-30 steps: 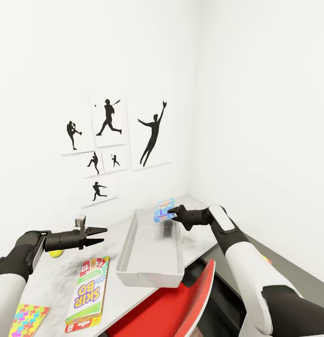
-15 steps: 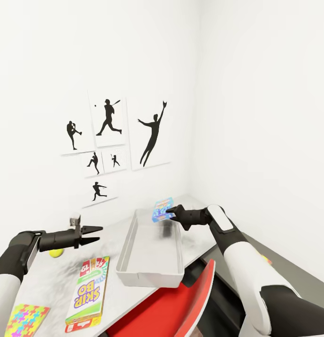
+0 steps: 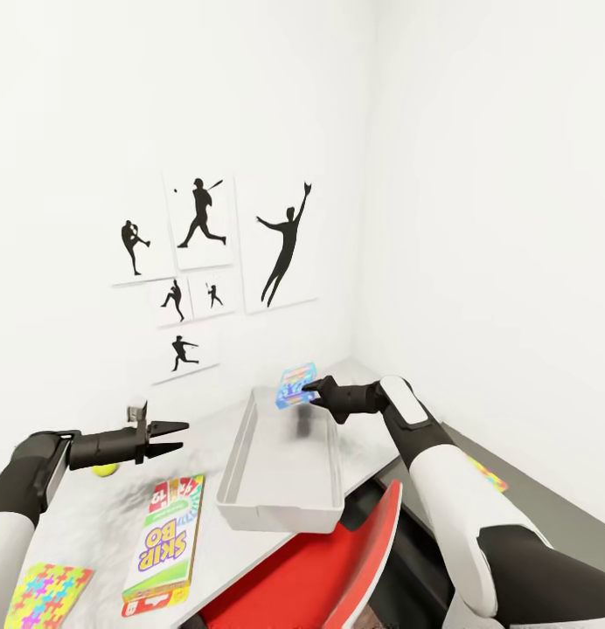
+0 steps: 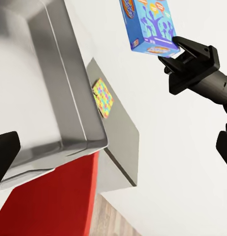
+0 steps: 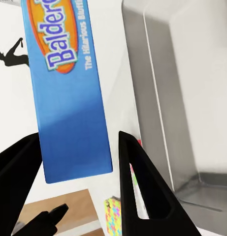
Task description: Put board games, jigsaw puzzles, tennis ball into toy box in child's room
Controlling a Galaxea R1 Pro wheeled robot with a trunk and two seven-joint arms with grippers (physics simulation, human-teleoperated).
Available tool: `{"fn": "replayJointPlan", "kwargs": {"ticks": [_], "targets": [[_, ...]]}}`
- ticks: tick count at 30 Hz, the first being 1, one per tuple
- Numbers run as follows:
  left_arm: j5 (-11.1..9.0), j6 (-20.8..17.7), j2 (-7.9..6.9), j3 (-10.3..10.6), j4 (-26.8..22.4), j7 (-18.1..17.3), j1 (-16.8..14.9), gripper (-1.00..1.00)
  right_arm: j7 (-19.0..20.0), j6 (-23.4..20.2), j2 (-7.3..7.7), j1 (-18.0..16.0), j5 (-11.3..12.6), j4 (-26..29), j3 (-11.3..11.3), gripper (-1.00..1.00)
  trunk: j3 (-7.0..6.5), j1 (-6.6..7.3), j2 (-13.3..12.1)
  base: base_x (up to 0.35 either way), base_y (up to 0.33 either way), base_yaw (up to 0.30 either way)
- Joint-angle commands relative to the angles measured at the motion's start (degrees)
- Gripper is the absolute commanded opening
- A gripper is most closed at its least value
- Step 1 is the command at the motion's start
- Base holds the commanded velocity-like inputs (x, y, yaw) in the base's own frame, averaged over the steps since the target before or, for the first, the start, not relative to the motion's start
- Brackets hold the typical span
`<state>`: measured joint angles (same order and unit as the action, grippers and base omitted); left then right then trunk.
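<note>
Head view: the right claw (image 3: 309,392) grips a blue board game (image 3: 295,385) by its edge and holds it in the air over the far end of the toy box (image 3: 281,511). What shows of the box interior is bare, so by my judgement nothing is stowed yet and this is the first toy going in. Left on the counter (image 3: 97,524): the SKIP-BO box (image 3: 165,543) just left of the toy box, a jigsaw puzzle (image 3: 47,594) at the near left corner, and the tennis ball (image 3: 104,469) partly hidden under the left arm. The left claw (image 3: 175,437) hovers above the counter, fingers parted, holding nothing. A red chair (image 3: 337,568) sits close against the near edge; wall pictures (image 3: 213,262) hang beyond.

Left wrist view: the blue game hangs from the right claw beyond the toy box rim. A second puzzle (image 4: 103,98) lies on a lower grey cabinet (image 4: 120,142) past the box.

Right wrist view: both fingers flank the blue game's lower end; the box's bare floor lies beside it.
</note>
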<state>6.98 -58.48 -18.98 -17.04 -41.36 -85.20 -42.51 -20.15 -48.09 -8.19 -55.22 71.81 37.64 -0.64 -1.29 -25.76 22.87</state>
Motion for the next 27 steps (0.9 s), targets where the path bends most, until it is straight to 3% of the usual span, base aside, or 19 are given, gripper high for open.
{"fn": "replayJointPlan", "kwargs": {"ticks": [1,7,10,18,27], "targets": [[0.6,-0.7,-0.06,-0.2,0.0,-0.5,-0.1,1.0,-0.6,0.0,0.01,-0.1,0.7,0.1,-0.1,-1.0,0.12,-0.02,0.1,0.0,0.0,0.0],[0.6,-1.0,-1.7,-0.3,0.0,-0.4,-0.4,1.0,-0.6,0.1,0.01,-0.6,0.6,-0.2,-0.1,-1.0,0.69,-0.02,0.1,0.0,0.0,0.0],[0.8,-1.1,-2.1,-0.2,0.0,-0.2,-2.4,1.0,-0.6,0.1,0.01,-0.7,0.6,-0.3,-0.1,-1.0,0.97,-0.02,0.1,0.0,0.0,0.0],[1.1,-1.1,-2.29,-0.2,0.0,0.2,-6.7,1.0,-0.6,0.1,-0.06,-0.8,0.6,-0.3,0.0,-1.0,1.71,-0.02,0.1,0.0,0.0,0.0],[1.2,-0.9,-2.29,-0.1,0.0,0.3,-7.5,1.0,-0.7,1.2,-1.17,-1.0,0.6,-0.5,0.0,-1.0,2.56,-0.02,0.1,0.0,0.0,0.0]]}}
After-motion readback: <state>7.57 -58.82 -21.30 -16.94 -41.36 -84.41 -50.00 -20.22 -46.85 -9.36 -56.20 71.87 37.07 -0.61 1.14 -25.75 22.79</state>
